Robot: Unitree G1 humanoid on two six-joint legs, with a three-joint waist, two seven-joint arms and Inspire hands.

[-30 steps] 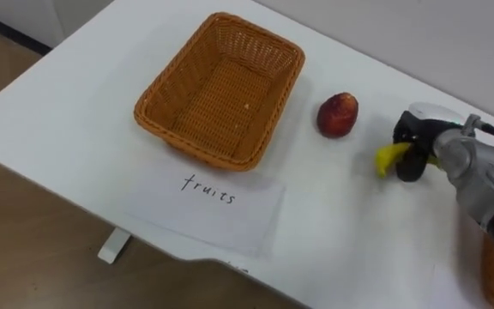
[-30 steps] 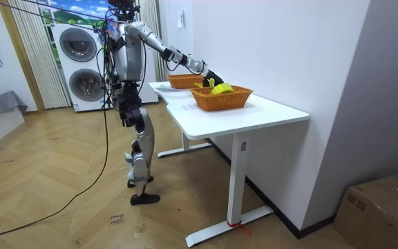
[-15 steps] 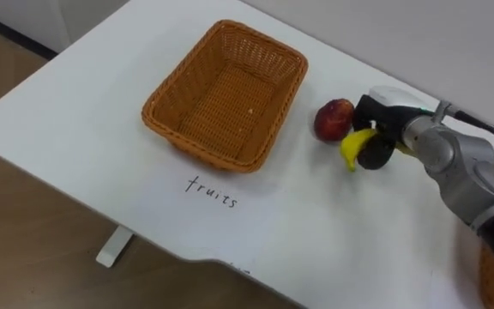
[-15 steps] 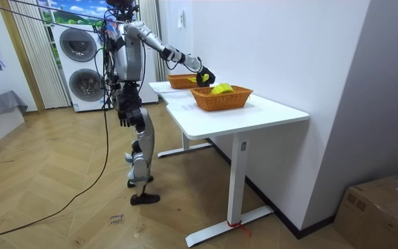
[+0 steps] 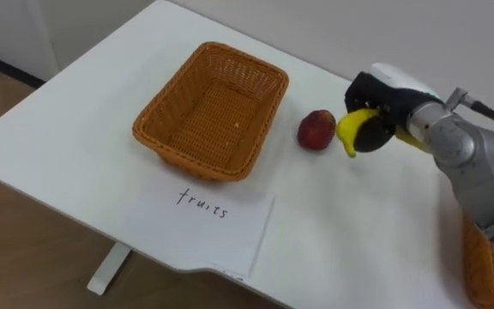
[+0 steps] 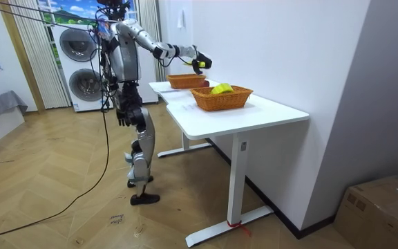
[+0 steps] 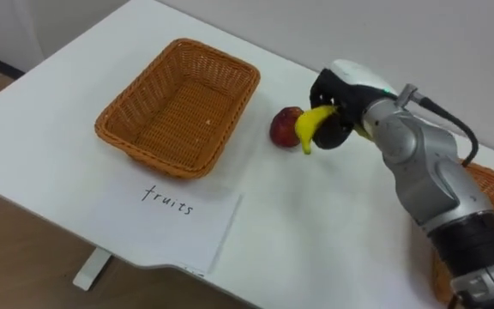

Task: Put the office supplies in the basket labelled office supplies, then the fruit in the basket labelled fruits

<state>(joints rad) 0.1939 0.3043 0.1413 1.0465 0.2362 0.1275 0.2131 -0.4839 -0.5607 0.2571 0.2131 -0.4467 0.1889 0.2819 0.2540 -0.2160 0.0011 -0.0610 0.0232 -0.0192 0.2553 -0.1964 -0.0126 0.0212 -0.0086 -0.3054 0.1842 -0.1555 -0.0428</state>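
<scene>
Banana [image 5: 348, 130] in right hand [image 5: 377, 101], tip pointing down.

Both eye views look closely down on the surface [image 5: 67, 129]; the room view, well off, faces its end and shares the basket [image 5: 210, 112].

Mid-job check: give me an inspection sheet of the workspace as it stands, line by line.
Surface: white table; paper sheet lies in front of the wicker basket.
Job's things: wicker basket empty; apple on the table beside it, apart from it; banana held above the table; second basket holds a yellow item.
Clutter: nothing seen.
Hands: right hand curled round the banana, near the apple; left hand hangs by the hip.
Cables: nothing seen beyond the robot's own.
Surroundings: washing machines; cardboard box on the floor.
</scene>
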